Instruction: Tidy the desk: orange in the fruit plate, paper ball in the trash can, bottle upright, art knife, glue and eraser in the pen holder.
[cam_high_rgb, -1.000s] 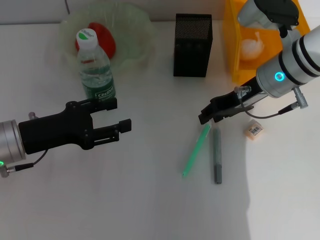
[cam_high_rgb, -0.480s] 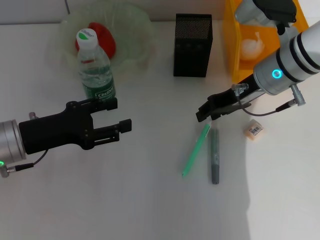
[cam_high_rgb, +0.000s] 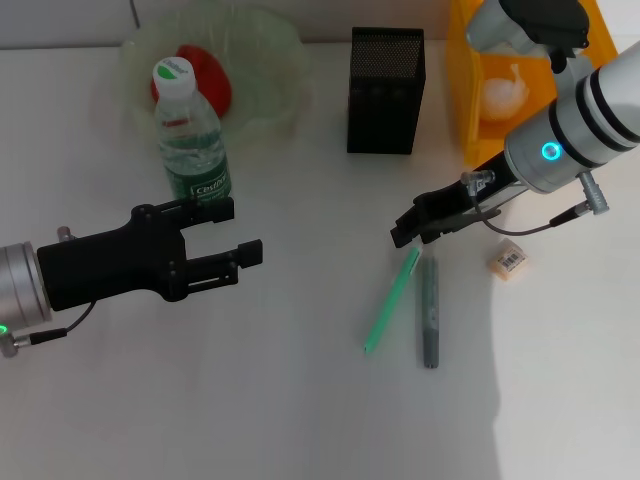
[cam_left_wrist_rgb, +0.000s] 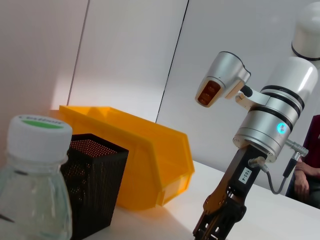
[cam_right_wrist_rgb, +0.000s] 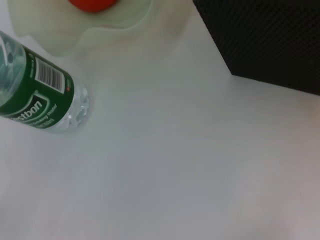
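On the white tabletop (cam_high_rgb: 300, 400) the bottle (cam_high_rgb: 190, 135) stands upright at ten o'clock, just in front of the fruit plate (cam_high_rgb: 275, 70) holding the orange (cam_high_rgb: 205, 75); the pen holder (cam_high_rgb: 387, 90) sits at twelve; the trash can (cam_high_rgb: 470, 90) at one o'clock holds the paper ball (cam_high_rgb: 505, 92); the eraser (cam_high_rgb: 507, 260) lies at three. The left gripper (cam_high_rgb: 235, 232) hovers at nine, jaws released; the right gripper (cam_high_rgb: 405, 230) hangs above a green pen (cam_high_rgb: 390, 300) and a grey pen (cam_high_rgb: 430, 315); whether its jaws are parted, I cannot tell.
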